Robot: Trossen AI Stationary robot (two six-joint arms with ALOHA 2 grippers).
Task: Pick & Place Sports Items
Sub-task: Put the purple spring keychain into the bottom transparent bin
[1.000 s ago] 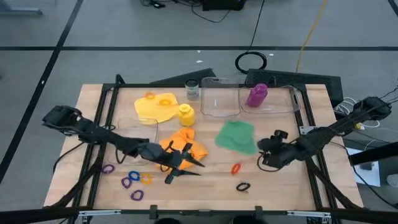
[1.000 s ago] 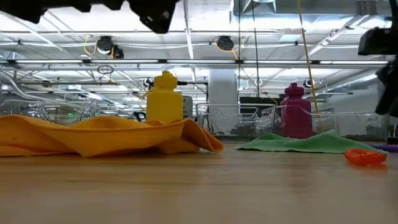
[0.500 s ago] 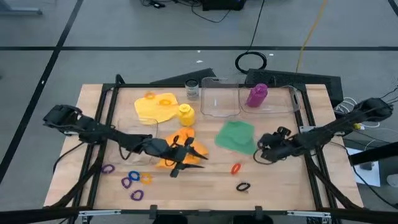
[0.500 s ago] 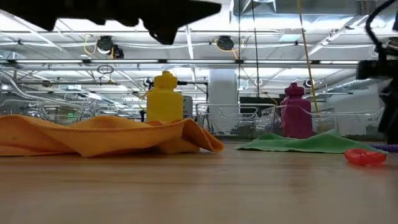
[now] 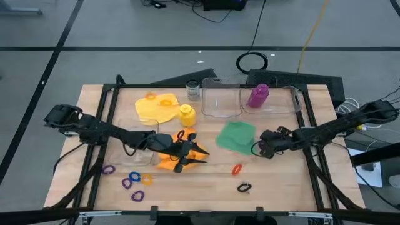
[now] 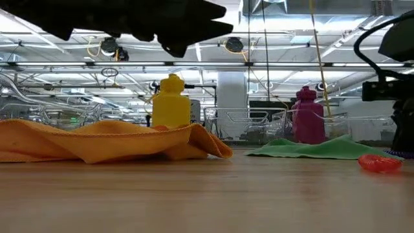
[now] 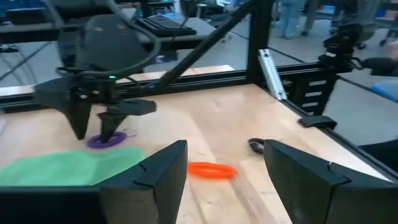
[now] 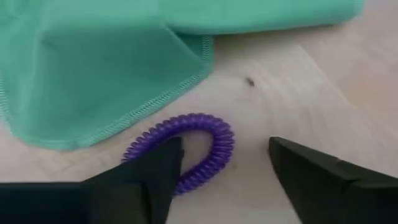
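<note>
My left gripper [image 5: 199, 154] is open and hovers over the orange cloth [image 5: 181, 150], which lies crumpled near the table's middle. My right gripper [image 5: 256, 149] is open and points down at a purple coil ring [image 8: 186, 149], which lies flat on the wood beside the near right edge of the green cloth [image 5: 238, 136]. One finger is over the ring's opening and the other is outside it, as the left wrist view [image 7: 96, 132] also shows. A yellow bottle [image 5: 186, 114] stands beyond the orange cloth. A purple bottle [image 5: 258, 95] stands in a clear box. My right gripper has its open fingers [image 8: 143, 180] around one side of the purple ring, coming from above. I cannot tell whether a finger touches the ring. The ring lies flat on the table.
A yellow cloth [image 5: 156, 107] with small rings on it lies at the far left. Clear boxes [image 5: 222, 103] and a glass jar [image 5: 192, 89] stand at the far edge. Several rings [image 5: 132, 180] lie near left. An orange ring [image 5: 237, 169] and a black ring [image 5: 244, 187] lie near right.
My left gripper has moved toward the far edge and a little right, from the orange cloth's near edge to above the cloth. My right gripper has moved toward the table's left and far edge, to the green cloth's edge, and has come lower.
</note>
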